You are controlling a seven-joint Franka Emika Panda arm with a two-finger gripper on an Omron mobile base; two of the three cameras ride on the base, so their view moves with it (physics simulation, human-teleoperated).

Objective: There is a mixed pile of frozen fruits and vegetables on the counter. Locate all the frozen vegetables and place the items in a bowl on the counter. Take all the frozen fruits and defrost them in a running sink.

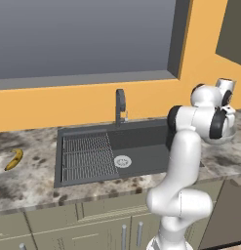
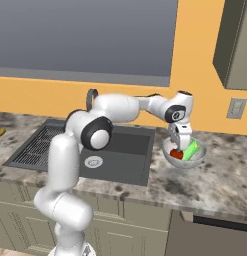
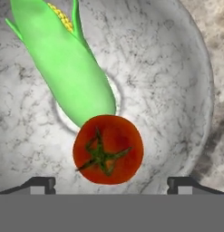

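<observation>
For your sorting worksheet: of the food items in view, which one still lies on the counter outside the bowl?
The yellow banana, on the counter left of the sink. The tomato and green corn cob lie in the bowl.

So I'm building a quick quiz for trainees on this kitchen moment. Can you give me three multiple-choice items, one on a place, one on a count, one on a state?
1. Where does the banana lie?
A. In the sink
B. On the counter left of the sink
C. In the bowl

2. How many food items are in the bowl?
A. One
B. Two
C. Four

3. How does the gripper stand over the bowl?
A. Open, holding nothing
B. Shut on the tomato
C. Shut on the banana

Answers:
1 B: the left base view shows it on the counter, beside the sink.
2 B: the hand view shows only the tomato and the green corn cob.
3 A: the fingertips sit wide apart either side of the tomato, which rests in the bowl.
</observation>
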